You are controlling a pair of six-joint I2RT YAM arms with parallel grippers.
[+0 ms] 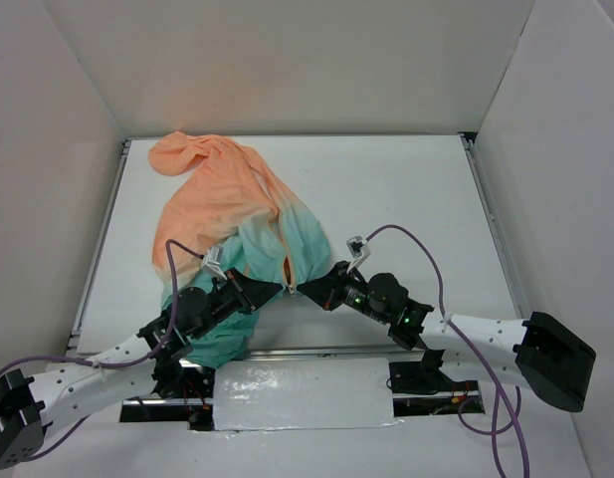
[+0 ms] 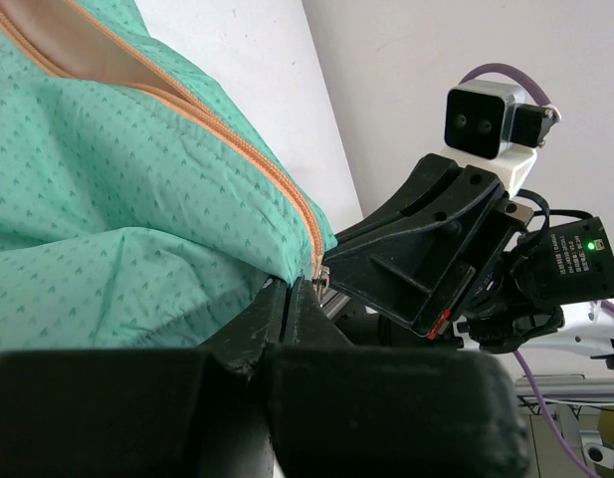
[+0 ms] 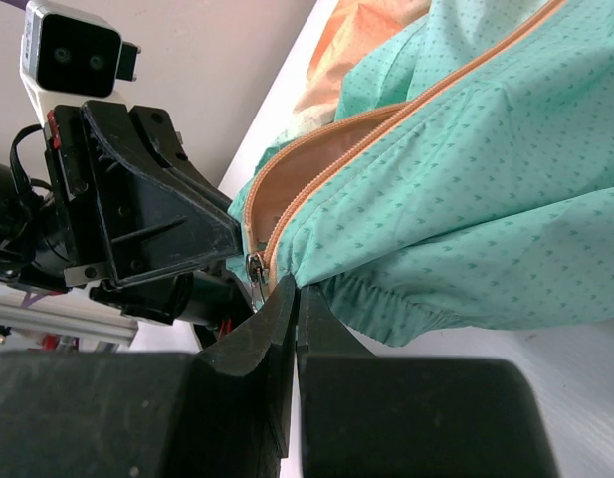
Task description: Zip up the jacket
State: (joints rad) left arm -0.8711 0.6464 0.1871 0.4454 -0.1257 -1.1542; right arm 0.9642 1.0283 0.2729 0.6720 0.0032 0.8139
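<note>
Peach-to-teal jacket [image 1: 237,209] lies crumpled on tabletop [image 1: 416,199]; thin, limp, probably slippery. Left claw [image 1: 278,291] and right claw [image 1: 306,290] both clamped on hem flanking zipper [image 1: 288,261] base. Best hold: there, pulled taut.

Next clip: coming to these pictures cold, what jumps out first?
A thin peach-orange-to-teal hooded jacket lies crumpled on the left half of the white table, the one splash of colour in view. At its near teal hem the left claw and right claw almost meet. Each is shut on fabric beside the orange zipper, which gapes open above them.
</note>
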